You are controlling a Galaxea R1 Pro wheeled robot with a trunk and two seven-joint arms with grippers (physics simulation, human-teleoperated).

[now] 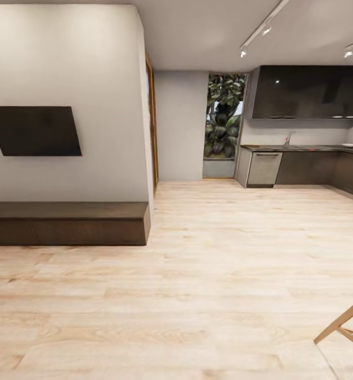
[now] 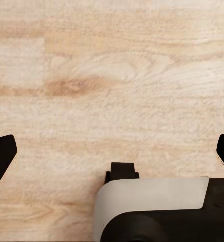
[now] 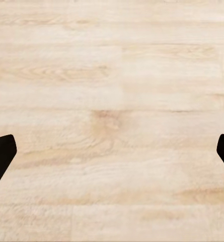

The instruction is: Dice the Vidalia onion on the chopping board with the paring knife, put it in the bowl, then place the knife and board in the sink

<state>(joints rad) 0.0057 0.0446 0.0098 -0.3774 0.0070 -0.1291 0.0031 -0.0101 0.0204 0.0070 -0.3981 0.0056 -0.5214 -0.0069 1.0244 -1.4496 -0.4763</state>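
The kitchen [image 1: 308, 132] lies far off at the back right, with glossy black upper cabinets and dark lower units. Its countertop [image 1: 303, 149] carries a thin curved tap [image 1: 288, 138], which marks the sink. A small white shape at the far right of the worktop looks like the bowl [image 1: 350, 145]. The onion, chopping board and paring knife are out of view at this distance. My left gripper [image 2: 112, 156] hangs open over the wood floor, its dark fingertips [image 2: 1, 156] wide apart. My right gripper [image 3: 112, 156] is open too, with nothing between its fingertips [image 3: 1, 156].
A broad light wood floor [image 1: 213, 274] stretches to the kitchen. A dark low bench [image 1: 65, 222] and a wall screen [image 1: 34, 131] stand at the left, beside a wall corner [image 1: 147, 158]. A wooden chair leg [image 1: 343, 323] juts in at the lower right. A window with plants [image 1: 223, 119] is at the back.
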